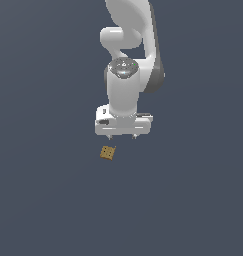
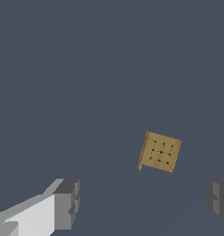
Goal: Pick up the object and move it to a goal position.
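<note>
The bench is a plain dark blue-grey surface that fills both views; none of its edges or corners falls inside either picture, so the block's place can only be given against the arm. No container of any kind appears in either view.

The object is a small tan-brown, wood-coloured square block lying on the bench. In the wrist view the object shows its top face, marked with dark dots and thin lines, and one narrow darker side face. It sits turned at an angle, its sides not square to the tool's fingers.

The white arm comes in from the top of the exterior view and points straight down, its wrist vertical and the broad white hand body level. The tool hangs above the bench with two short fingertips pointing down. The block lies just beyond those tips, toward the exterior view's left and lower in that picture, apart from both and touching neither.

In the wrist view the two grey fingers stand far apart, so the tool is spread wide and holds nothing. The block is much narrower than the gap between the fingers. It lies ahead of the fingertips rather than between them, nearer to one finger's side than to the other.
</note>
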Tool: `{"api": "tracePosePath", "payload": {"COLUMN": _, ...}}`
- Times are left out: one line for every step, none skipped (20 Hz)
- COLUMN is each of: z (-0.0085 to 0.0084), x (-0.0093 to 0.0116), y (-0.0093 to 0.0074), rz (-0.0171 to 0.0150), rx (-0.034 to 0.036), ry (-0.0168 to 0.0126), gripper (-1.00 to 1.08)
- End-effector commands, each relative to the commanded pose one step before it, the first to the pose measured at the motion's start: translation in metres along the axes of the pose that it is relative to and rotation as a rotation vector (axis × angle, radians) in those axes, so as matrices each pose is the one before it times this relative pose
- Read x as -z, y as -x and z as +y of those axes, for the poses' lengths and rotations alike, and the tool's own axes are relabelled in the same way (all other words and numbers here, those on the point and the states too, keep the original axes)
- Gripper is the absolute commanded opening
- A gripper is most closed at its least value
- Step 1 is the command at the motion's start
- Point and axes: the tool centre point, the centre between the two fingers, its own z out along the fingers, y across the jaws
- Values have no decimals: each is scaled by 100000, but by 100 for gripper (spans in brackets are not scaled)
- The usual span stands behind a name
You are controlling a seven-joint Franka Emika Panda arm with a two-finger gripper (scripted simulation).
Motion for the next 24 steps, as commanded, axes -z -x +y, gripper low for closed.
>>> {"api": "tracePosePath", "payload": {"z": 1, "x": 0, "y": 0, "rz": 0, "rx": 0, "ry": 0, "gripper": 100}}
{"api": "tracePosePath", "payload": {"z": -16, "x": 26, "y": -15, "rz": 72, "rx": 36, "ry": -55, "gripper": 100}}
{"api": "tracePosePath", "payload": {"z": -41, "x": 72, "y": -46, "rz": 202, "rx": 100, "ry": -159, "gripper": 100}}
{"api": "tracePosePath", "payload": {"z": -70, "x": 125, "y": -75, "rz": 334, "rx": 176, "ry": -259, "gripper": 100}}
{"api": "tracePosePath", "payload": {"z": -103, "x": 183, "y": -102, "rz": 459, "rx": 267, "ry": -351, "gripper": 100}}
{"api": "tracePosePath", "payload": {"z": -140, "x": 246, "y": -128, "rz": 569, "rx": 379, "ry": -425, "gripper": 100}}
{"api": "tracePosePath", "payload": {"z": -170, "x": 297, "y": -139, "rz": 608, "rx": 487, "ry": -440, "gripper": 100}}
{"api": "tracePosePath", "payload": {"z": -161, "x": 278, "y": -113, "rz": 486, "rx": 486, "ry": -338, "gripper": 100}}
{"api": "tracePosePath", "payload": {"z": -139, "x": 236, "y": -82, "rz": 343, "rx": 439, "ry": -227, "gripper": 100}}
{"api": "tracePosePath", "payload": {"z": -108, "x": 181, "y": -52, "rz": 208, "rx": 356, "ry": -128, "gripper": 100}}
{"api": "tracePosePath", "payload": {"z": -69, "x": 113, "y": -24, "rz": 90, "rx": 238, "ry": -47, "gripper": 100}}
{"api": "tracePosePath", "payload": {"z": -16, "x": 28, "y": 0, "rz": -9, "rx": 67, "ry": 14, "gripper": 100}}
{"api": "tracePosePath", "payload": {"z": 33, "x": -58, "y": 18, "rz": -69, "rx": -112, "ry": 43, "gripper": 100}}
{"api": "tracePosePath", "payload": {"z": 86, "x": -139, "y": 27, "rz": -99, "rx": -297, "ry": 47, "gripper": 100}}
{"api": "tracePosePath", "payload": {"z": 123, "x": -204, "y": 32, "rz": -97, "rx": -447, "ry": 32, "gripper": 100}}
{"api": "tracePosePath", "payload": {"z": 166, "x": -270, "y": 36, "rz": -100, "rx": -605, "ry": 20, "gripper": 100}}
{"api": "tracePosePath", "payload": {"z": 207, "x": -338, "y": 43, "rz": -107, "rx": -761, "ry": 12, "gripper": 100}}
{"api": "tracePosePath", "payload": {"z": 253, "x": -408, "y": 51, "rz": -118, "rx": -927, "ry": 10, "gripper": 100}}
{"api": "tracePosePath", "payload": {"z": 297, "x": -479, "y": 61, "rz": -136, "rx": -1090, "ry": 15, "gripper": 100}}
{"api": "tracePosePath", "payload": {"z": 347, "x": -555, "y": 75, "rz": -166, "rx": -1262, "ry": 32, "gripper": 100}}
{"api": "tracePosePath", "payload": {"z": 403, "x": -637, "y": 92, "rz": -204, "rx": -1451, "ry": 59, "gripper": 100}}
{"api": "tracePosePath", "payload": {"z": 455, "x": -716, "y": 109, "rz": -235, "rx": -1630, "ry": 84, "gripper": 100}}
{"api": "tracePosePath", "payload": {"z": 506, "x": -788, "y": 123, "rz": -253, "rx": -1801, "ry": 104, "gripper": 100}}
{"api": "tracePosePath", "payload": {"z": 558, "x": -860, "y": 139, "rz": -269, "rx": -1973, "ry": 129, "gripper": 100}}
